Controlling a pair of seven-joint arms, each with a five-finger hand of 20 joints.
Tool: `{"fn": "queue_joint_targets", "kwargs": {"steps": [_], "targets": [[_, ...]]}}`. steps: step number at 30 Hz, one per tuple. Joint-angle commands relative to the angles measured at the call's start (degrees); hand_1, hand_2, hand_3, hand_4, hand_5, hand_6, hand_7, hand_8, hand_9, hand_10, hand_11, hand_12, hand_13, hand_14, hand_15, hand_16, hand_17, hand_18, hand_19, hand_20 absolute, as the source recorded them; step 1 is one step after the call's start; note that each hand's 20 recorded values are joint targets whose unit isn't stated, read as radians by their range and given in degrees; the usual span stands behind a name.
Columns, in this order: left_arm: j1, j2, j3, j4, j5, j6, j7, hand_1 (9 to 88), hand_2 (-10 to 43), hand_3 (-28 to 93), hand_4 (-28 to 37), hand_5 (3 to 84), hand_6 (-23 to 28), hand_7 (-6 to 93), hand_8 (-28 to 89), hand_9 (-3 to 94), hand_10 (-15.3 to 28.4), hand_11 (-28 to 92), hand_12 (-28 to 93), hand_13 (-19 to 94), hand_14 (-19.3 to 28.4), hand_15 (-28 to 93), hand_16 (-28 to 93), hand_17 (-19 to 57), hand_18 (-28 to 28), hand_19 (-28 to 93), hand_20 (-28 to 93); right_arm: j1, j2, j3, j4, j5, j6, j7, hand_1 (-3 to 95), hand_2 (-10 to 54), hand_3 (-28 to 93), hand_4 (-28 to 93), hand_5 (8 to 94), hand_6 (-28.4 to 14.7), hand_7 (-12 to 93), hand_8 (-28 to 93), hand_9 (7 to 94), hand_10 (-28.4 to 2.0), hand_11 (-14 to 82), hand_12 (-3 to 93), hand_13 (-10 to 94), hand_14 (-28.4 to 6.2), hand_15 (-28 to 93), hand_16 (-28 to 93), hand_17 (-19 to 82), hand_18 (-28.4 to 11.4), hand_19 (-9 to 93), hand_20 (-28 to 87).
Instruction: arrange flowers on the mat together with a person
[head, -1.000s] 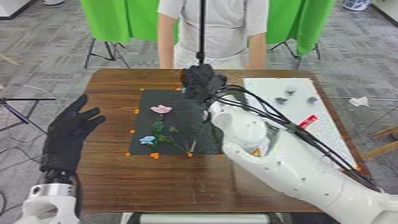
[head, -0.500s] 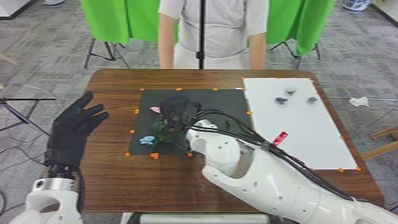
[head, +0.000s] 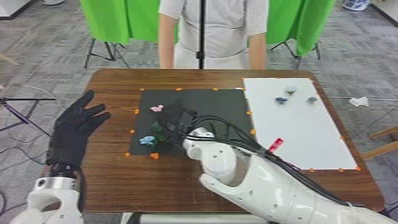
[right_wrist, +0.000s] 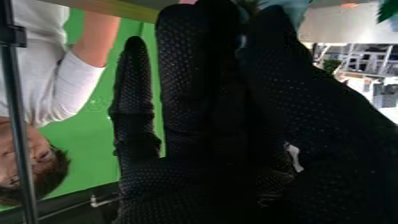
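Right hand (head: 180, 116) in knitted black fabric, closed, over the centre of the flat dark mat (head: 213, 97).
In the head view, the ruffled pink flower (head: 156, 108) lies at the mat's 10 o'clock, the pale blue flower (head: 147, 140) with green leaves (head: 161, 134) at 8 o'clock. A second ago the hand was at the mat's 12 o'clock edge; now it has come inward and covers part of the stems. Left hand (head: 73, 127), open, is at 9 o'clock from the mat; the smooth white sheet (head: 306, 135), at 3 o'clock, bears small grey-blue pieces (head: 281, 100) near its 12 o'clock. Black cables (head: 233, 141) cross the mat's 5 o'clock.
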Motion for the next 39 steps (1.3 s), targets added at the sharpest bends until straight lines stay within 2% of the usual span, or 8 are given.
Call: {"fn": "queue_joint_targets", "kwargs": {"steps": [1, 7, 9, 12, 21, 26, 27, 39], "targets": [[0.53, -0.13, 0.29, 0.26, -0.28, -0.09, 0.06, 25.3, 5.4, 79, -26.4, 36.9, 6.1, 11.2, -8, 37.5, 20.8, 23, 10, 27, 28.3, 48, -7, -7.5, 25.9, 52, 18, 0.05, -0.07, -0.88, -0.36, -3.27, -1.38, -0.62, 51.8, -9.5, 68, -28, 71.7, 4.6, 19, 1, 73.6, -9.7, 22.5, 34.8, 66, -5.9, 54, 28, 24, -18.4, 68, 24], [0.42, 0.07, 0.53, 0.26, -0.34, 0.03, 0.16, 24.5, 5.3, 79, -26.3, 35.7, 4.6, 11.1, -9, 37.3, 16.5, 24, 10, 30, 23.9, 48, -7, -6.7, 25.4, 52, 18, 0.51, 0.27, -1.04, -0.44, -2.95, -1.67, 0.6, 46.3, -9.5, 76, -28, 67.1, 4.4, 18, -9, 64.8, -11.7, 32.2, 23.7, 63, -7.9, 57, 24, 22, -19.3, 68, 25], [0.57, 0.15, 0.5, 0.2, -0.64, 0.31, 0.37, 24.5, 5.4, 79, -26.4, 35.6, 4.6, 11.2, -9, 37.3, 17.1, 24, 10, 30, 24.4, 49, -7, -6.7, 25.3, 52, 18, 0.67, 0.27, -0.93, -0.49, -3.08, -2.01, 0.41, 45.8, -9.5, 76, -28, 65.6, 4.1, 18, -11, 63.9, -12.3, 33.3, 21.6, 62, -8.5, 58, 23, 22, -19.5, 68, 25], [0.57, -0.09, 0.35, 0.21, -0.34, -0.02, 0.0, 24.3, 5.4, 79, -26.3, 35.4, 4.1, 11.3, -9, 37.3, 15.8, 24, 10, 31, 22.9, 49, -7, -6.5, 25.2, 52, 18, 0.79, 0.41, -1.03, -0.67, -2.77, -1.93, 0.71, 45.2, -9.5, 78, -28, 63.6, 3.6, 17, -12, 62.2, -12.8, 33.4, 20.6, 62, -8.7, 59, 22, 21, -19.6, 68, 25], [1.29, 0.21, 0.21, -0.07, -0.74, 0.64, 0.79, 23.3, 5.1, 80, -26.5, 33.6, 1.9, 12.0, -10, 37.3, 11.5, 27, 8, 34, 17.9, 49, -8, -5.1, 24.2, 52, 17, 1.59, 1.07, -1.07, -1.75, -1.24, -2.99, 1.0, 43.2, -9.5, 80, -28, 62.4, 2.9, 16, -11, 61.6, -13.4, 32.7, 20.4, 61, -9.9, 60, 20, 20, -20.0, 68, 26], [0.63, -0.25, 0.32, 0.12, -0.25, 0.2, 0.13, 22.9, 4.9, 80, -26.7, 32.8, 0.5, 12.5, -10, 37.6, 8.7, 28, 7, 36, 15.3, 48, -9, -4.7, 23.9, 52, 16, 1.16, 0.49, -0.1, -1.99, -1.66, -4.91, -0.25, 41.2, -9.5, 80, -28, 61.3, 2.9, 15, -11, 61.1, -13.6, 32.6, 20.7, 60, -10.0, 61, 18, 19, -20.5, 68, 27], [0.93, -0.08, 0.34, 0.0, -0.47, 0.53, 0.6, 22.8, 4.9, 80, -26.7, 32.6, 0.3, 12.6, -10, 37.7, 8.3, 28, 7, 36, 14.5, 48, -9, -4.6, 23.8, 52, 16, 0.87, 0.25, 0.16, -2.0, -1.92, -5.0, -0.62, 41.1, -9.5, 80, -28, 61.3, 2.9, 15, -11, 61.0, -13.6, 32.6, 20.7, 60, -10.1, 62, 18, 19, -20.5, 68, 27], [0.7, -0.31, 0.15, 0.14, -0.1, 0.19, 0.26, 21.9, 4.7, 79, -27.8, 32.1, -0.2, 12.4, -11, 37.4, 6.9, 28, 5, 37, 13.3, 46, -8, -5.6, 22.6, 49, 15, 1.12, 0.46, -0.71, -1.82, -0.92, -2.15, -0.39, 39.6, -9.5, 82, -28, 64.3, 4.0, 14, -11, 65.7, -13.6, 15.6, 16.7, 63, -11.9, 52, 17, 20, -21.4, 67, 29]]}}
